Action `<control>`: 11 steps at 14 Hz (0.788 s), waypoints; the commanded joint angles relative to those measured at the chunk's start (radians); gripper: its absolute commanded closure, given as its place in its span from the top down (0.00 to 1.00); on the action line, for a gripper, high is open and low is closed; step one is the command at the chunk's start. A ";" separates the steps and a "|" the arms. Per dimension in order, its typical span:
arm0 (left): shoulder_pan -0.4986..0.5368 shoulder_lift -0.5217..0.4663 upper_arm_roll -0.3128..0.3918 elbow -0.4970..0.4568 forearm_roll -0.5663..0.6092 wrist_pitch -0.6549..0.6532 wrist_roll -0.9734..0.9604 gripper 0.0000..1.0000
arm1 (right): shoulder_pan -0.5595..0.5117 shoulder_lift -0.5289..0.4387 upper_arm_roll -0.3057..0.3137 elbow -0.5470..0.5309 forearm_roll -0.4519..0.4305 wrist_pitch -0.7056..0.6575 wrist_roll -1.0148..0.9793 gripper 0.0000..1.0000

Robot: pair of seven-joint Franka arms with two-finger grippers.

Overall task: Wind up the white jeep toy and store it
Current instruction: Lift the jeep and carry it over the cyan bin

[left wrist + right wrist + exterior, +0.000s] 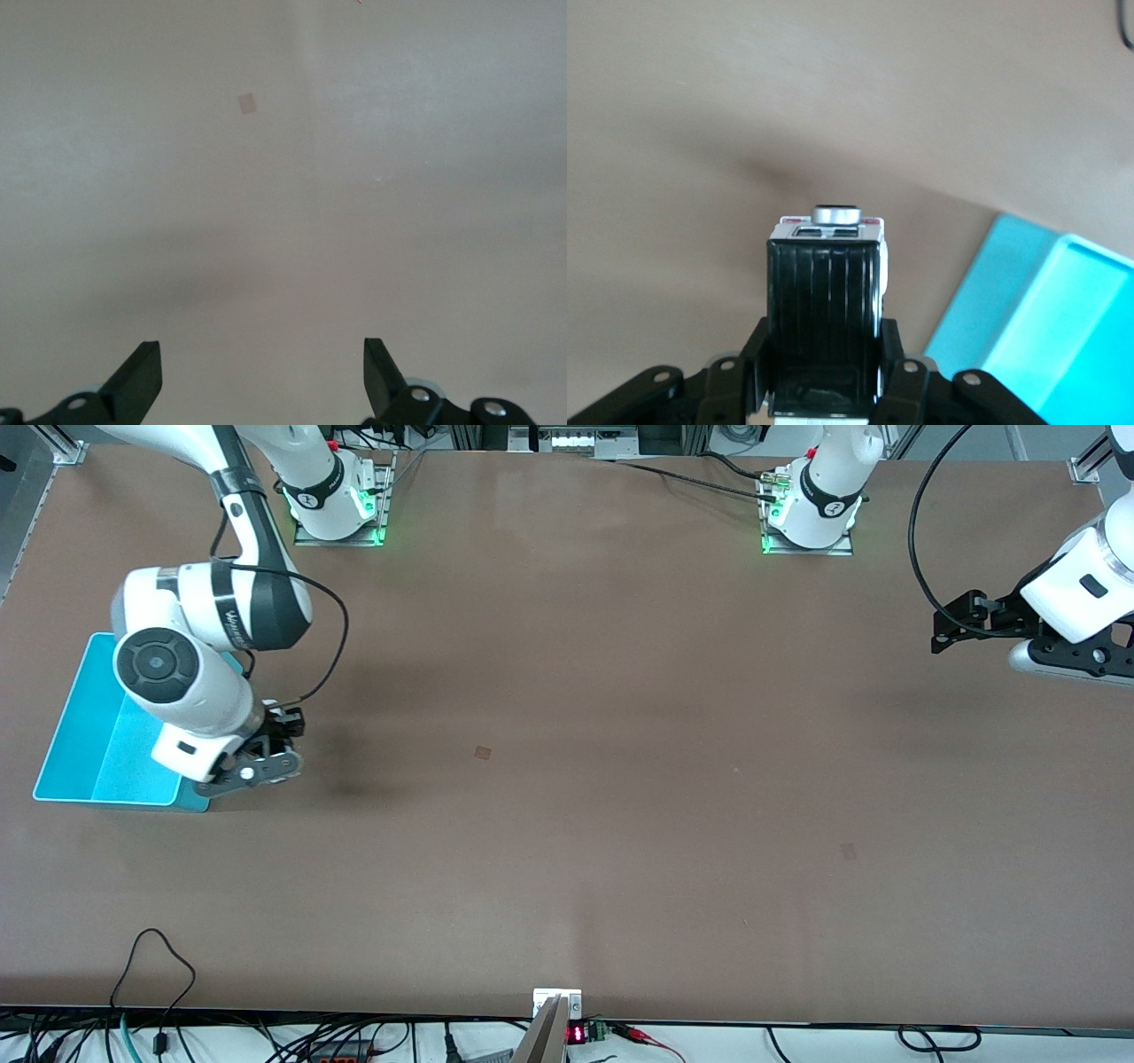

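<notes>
In the right wrist view my right gripper [824, 354] is shut on the white jeep toy [824, 283], one finger on each side of its ribbed black roof. The jeep's white body and a silver round part point away from the camera. This gripper [266, 755] hangs well above the brown table, just beside the turquoise bin [89, 726] at the right arm's end. In the front view the arm hides the jeep. One corner of the bin [1045, 301] lies close beside the toy. My left gripper [948, 624] waits over the left arm's end, open [261, 372] and holding nothing.
A small square mark [483, 753] lies on the brown table near its middle, and it also shows as a small square mark [248, 104] in the left wrist view. Cables and a small box with a red display [576, 1034] line the table edge nearest the front camera.
</notes>
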 commanded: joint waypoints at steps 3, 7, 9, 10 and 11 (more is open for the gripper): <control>-0.004 -0.010 -0.003 0.011 0.007 -0.021 -0.010 1.00 | -0.069 -0.078 -0.068 -0.074 -0.023 -0.023 0.033 0.00; -0.004 -0.010 -0.003 0.011 0.007 -0.022 -0.010 1.00 | -0.150 -0.175 -0.076 -0.249 -0.060 0.107 0.020 0.00; -0.004 -0.010 -0.003 0.011 0.007 -0.022 -0.008 1.00 | -0.201 -0.236 -0.076 -0.374 -0.091 0.222 0.016 0.00; -0.004 -0.010 -0.001 0.011 0.007 -0.030 -0.010 1.00 | -0.233 -0.245 -0.076 -0.404 -0.091 0.248 -0.002 0.00; -0.003 -0.010 -0.001 0.011 0.007 -0.033 -0.010 1.00 | -0.260 -0.247 -0.076 -0.415 -0.091 0.259 -0.019 0.00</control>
